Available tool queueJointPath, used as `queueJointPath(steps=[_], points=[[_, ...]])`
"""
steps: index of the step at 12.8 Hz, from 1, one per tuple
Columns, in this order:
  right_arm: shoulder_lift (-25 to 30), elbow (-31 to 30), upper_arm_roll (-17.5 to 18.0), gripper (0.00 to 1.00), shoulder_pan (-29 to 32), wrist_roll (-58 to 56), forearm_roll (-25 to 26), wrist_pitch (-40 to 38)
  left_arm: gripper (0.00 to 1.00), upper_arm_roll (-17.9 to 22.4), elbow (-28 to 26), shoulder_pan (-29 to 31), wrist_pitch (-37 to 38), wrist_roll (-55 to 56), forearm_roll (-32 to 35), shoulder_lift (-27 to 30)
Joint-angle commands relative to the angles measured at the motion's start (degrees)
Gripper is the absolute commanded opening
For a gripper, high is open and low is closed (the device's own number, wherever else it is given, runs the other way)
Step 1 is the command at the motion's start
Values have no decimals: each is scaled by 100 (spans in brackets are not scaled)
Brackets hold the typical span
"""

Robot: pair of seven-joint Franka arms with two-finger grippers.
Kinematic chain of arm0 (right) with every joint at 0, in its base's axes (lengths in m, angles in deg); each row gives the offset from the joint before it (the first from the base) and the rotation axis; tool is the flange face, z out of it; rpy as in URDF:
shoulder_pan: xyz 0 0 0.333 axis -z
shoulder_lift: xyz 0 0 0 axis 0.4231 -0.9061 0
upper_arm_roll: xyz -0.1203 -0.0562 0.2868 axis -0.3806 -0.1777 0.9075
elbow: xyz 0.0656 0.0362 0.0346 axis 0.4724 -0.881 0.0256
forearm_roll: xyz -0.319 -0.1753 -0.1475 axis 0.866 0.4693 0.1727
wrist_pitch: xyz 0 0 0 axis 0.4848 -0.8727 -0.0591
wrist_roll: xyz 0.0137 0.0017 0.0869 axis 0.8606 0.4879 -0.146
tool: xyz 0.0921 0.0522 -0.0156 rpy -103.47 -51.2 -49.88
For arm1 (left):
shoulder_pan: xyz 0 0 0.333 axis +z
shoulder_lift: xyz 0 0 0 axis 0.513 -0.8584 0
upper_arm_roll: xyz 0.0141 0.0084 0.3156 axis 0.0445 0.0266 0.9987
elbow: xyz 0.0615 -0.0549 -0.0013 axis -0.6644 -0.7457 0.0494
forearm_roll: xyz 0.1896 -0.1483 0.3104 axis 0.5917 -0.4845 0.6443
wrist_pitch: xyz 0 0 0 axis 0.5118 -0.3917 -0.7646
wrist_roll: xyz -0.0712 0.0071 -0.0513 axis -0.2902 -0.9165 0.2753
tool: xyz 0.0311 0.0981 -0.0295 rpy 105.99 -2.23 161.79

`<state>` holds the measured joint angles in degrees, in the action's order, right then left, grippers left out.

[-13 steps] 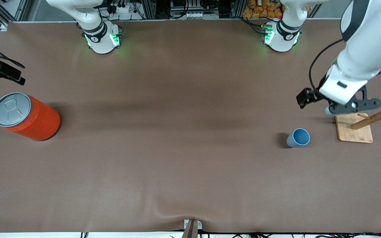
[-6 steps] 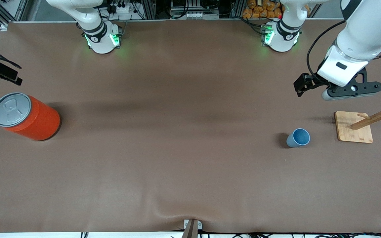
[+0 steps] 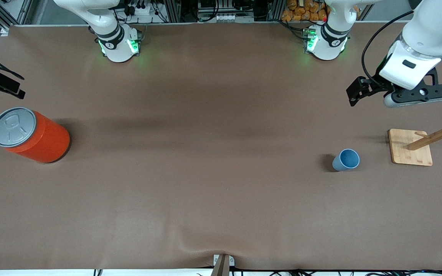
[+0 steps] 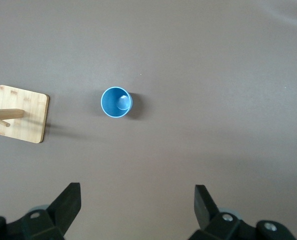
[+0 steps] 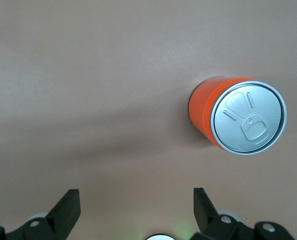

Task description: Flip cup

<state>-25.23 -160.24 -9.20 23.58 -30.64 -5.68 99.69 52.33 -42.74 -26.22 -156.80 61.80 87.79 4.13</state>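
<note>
The cup [image 3: 346,160] is small and light blue, and it stands upright on the brown table with its mouth up, toward the left arm's end. The left wrist view looks down into its deeper blue inside [image 4: 116,102]. My left gripper [image 4: 137,192] hangs open and empty, well apart from the cup. In the front view its hand [image 3: 416,93] is over bare table between the left arm's base and the wooden stand. My right gripper [image 5: 137,195] is open too, holds nothing, and hangs high over the right arm's end of the table.
A wooden peg stand on a square board [image 3: 410,152] sits beside the cup, closer to the table's end. A large orange can with a grey lid [image 3: 33,135] stands at the right arm's end. The brown mat has a wrinkle at its front edge [image 3: 223,249].
The left arm has drawn back from over the wooden board toward the robots' bases, its gripper staying open. The cup and the can have not moved.
</note>
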Motion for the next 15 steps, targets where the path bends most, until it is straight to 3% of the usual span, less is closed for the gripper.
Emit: queueJointPath(steps=[1, 5, 10, 15], points=[[48, 19, 53, 100, 83, 69, 5, -20, 100, 186, 89, 19, 97, -20, -104, 86], [48, 19, 53, 100, 75, 61, 13, -20, 100, 1021, -122, -561, 404, -98, -96, 244], [31, 19, 53, 100, 75, 61, 22, -20, 100, 1401, -648, -482, 449, -977, -113, 727], [30, 10, 53, 100, 75, 61, 22, -20, 100, 1708, -404, -341, 475, -1610, -131, 631]])
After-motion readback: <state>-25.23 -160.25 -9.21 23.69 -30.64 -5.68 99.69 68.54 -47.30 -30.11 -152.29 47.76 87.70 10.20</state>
